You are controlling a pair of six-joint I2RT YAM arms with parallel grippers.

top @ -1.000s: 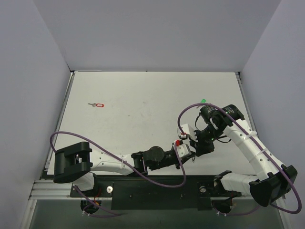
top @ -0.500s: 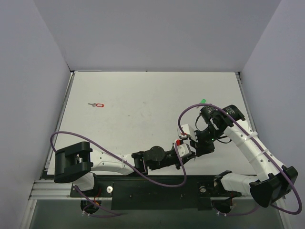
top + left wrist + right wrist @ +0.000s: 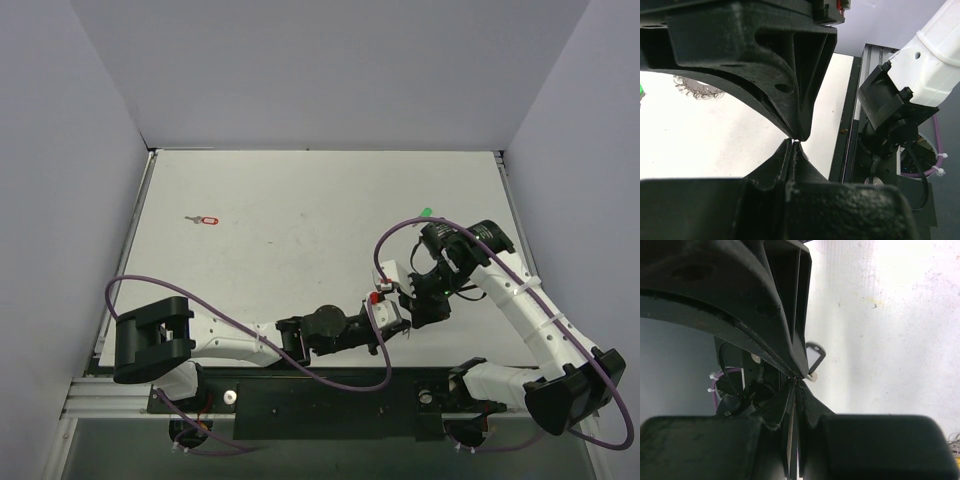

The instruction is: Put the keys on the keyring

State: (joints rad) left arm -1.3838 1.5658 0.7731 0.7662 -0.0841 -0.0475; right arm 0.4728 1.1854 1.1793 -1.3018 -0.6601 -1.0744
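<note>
Worktop point(image 3: 300, 190) carries the keys. Left gripper point(image 3: 796, 141) sits near the keyring point(image 3: 697, 90), jaws closed on something small. Right gripper point(image 3: 797, 380) has its jaws closed, the dark-headed key point(image 3: 815, 355) lying on the table beyond them. Green key point(image 3: 426, 211) is near the keyring, red key point(image 3: 207, 219) well apart from it. Keys look light, stiff and slippery, so you grab the plastic heads.
</note>
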